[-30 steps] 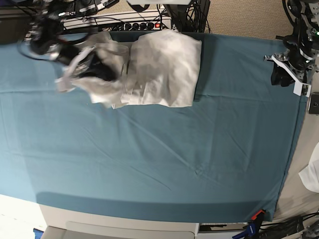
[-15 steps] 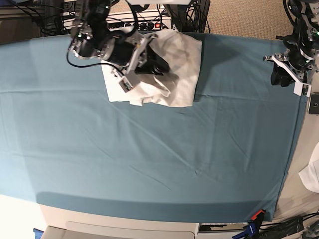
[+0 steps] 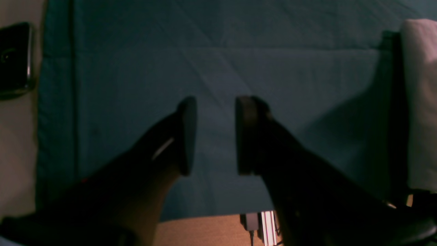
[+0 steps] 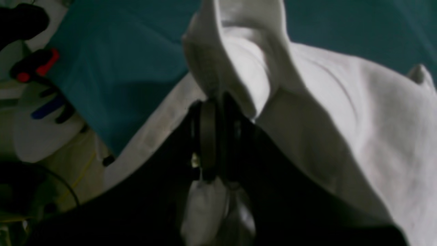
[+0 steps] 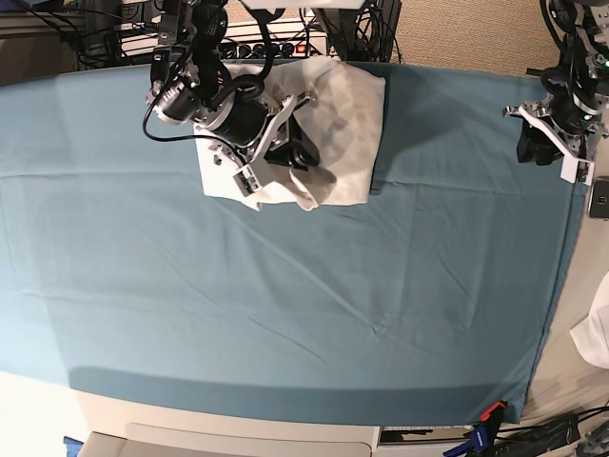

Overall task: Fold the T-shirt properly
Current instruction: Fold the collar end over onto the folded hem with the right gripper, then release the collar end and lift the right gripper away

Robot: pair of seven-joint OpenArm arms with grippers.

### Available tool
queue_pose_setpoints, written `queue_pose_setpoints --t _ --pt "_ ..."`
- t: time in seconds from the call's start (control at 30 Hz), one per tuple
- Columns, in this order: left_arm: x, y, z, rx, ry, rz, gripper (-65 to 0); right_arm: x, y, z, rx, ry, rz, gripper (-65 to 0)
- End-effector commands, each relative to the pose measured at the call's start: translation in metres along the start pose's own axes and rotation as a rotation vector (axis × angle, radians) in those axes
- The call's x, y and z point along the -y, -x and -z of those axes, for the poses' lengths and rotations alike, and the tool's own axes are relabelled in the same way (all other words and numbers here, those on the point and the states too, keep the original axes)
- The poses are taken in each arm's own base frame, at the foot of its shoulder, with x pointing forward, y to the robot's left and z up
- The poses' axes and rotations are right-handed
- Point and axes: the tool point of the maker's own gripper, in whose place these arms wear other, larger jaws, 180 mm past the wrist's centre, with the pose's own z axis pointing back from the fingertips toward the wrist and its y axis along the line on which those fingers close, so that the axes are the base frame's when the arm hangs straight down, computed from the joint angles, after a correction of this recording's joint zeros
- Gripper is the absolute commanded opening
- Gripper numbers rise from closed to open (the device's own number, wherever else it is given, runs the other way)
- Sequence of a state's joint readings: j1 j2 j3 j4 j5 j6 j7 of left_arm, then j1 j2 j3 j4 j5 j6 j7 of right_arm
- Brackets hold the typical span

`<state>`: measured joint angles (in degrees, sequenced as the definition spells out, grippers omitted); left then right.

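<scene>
The T-shirt (image 5: pixel 333 129) is seen bunched into a folded white bundle at the far edge of the bench (image 5: pixel 285 314), close to the power strips behind it, on the teal cover (image 5: pixel 114 238) that is spread over the bench. A fold of the T-shirt (image 4: pixel 245 65) is clamped in the right hand (image 4: pixel 216 112), whose fingers are pressed together on the cloth and are set over the bundle's near middle part. The left hand (image 3: pixel 215 136) is held well away from the T-shirt, over the cover's side edge, with its fingers apart and nothing between them. A dark phone (image 5: pixel 600 202) is seen just beyond that edge of the cover, and a white cloth scrap (image 5: pixel 595 333) lies further along the same side.
</scene>
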<state>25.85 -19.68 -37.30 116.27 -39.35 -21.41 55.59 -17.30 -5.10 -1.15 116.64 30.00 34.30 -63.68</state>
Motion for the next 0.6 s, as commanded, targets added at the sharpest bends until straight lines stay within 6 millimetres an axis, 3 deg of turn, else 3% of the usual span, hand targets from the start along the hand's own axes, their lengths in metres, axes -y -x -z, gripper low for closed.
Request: queue_pose_setpoints --t 0.0,0.57 --pt "0.0 -0.012 -0.004 0.039 0.006 0.017 -44.3 -0.005 -0.019 -0.002 0.077 -0.017 -0.005 -65.0" --pt "0.0 -0.014 -0.004 0.05 0.006 0.017 -44.3 -0.002 -0.033 -0.003 0.138 -0.006 0.001 -65.0"
